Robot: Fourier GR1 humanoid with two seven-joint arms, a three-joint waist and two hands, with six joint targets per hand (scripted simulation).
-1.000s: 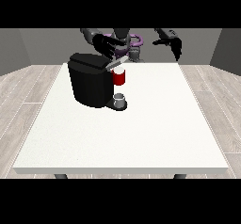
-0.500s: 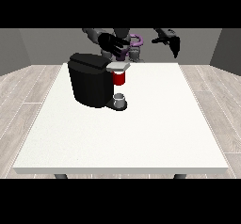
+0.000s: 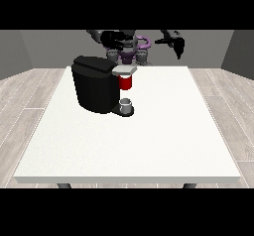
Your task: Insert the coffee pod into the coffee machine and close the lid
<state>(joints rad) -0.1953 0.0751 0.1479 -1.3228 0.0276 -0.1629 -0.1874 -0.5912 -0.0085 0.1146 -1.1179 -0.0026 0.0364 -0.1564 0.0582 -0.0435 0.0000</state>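
Two black hands hang above the table's far edge. The hand at the view's right has its fingers pointing down, straight and apart from the thumb, holding nothing. Whether the fingers of the hand at the view's left are curled or straight I cannot tell; it is a dark shape raised over the back of the coffee machine, and it sits a little higher and nearer the robot's chest than half a second ago, when it was just over the lid.

The lid, a pale grey flap, lies flat at the machine's top front, above a red thing at the machine. Below that, on the machine's foot, stands a small grey thing; I cannot tell it for the pod. It stands where it stood earlier.

The machine is on the white table, towards its far left part. No writing or brand can be read anywhere
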